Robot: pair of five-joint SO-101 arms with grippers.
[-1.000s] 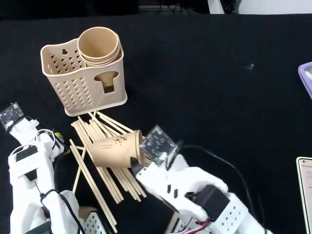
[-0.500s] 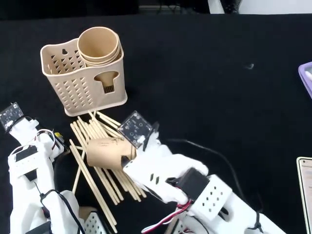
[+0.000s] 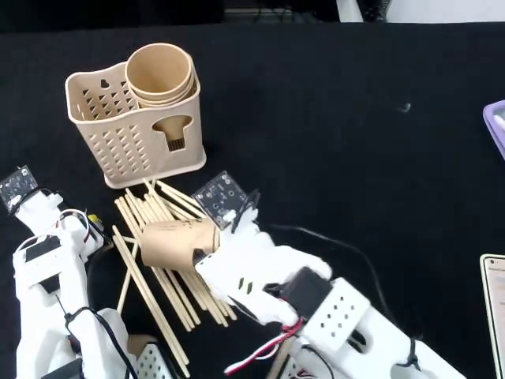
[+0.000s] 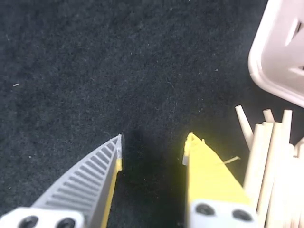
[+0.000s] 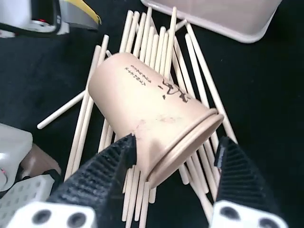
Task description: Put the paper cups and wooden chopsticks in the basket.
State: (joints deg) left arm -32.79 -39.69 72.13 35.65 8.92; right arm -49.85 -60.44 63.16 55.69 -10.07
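The right gripper (image 5: 176,141) stood spread wide, one jaw each side of the paper cup (image 5: 147,118) at its rim, probably not touching. It lay sideways atop the chopsticks (image 5: 156,42), mouth toward that gripper. The left gripper (image 4: 154,138), parted, hung farther off.

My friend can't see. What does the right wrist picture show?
A paper cup lies on its side on scattered wooden chopsticks, its rim end inside the open right gripper. The basket stands past the chopsticks.
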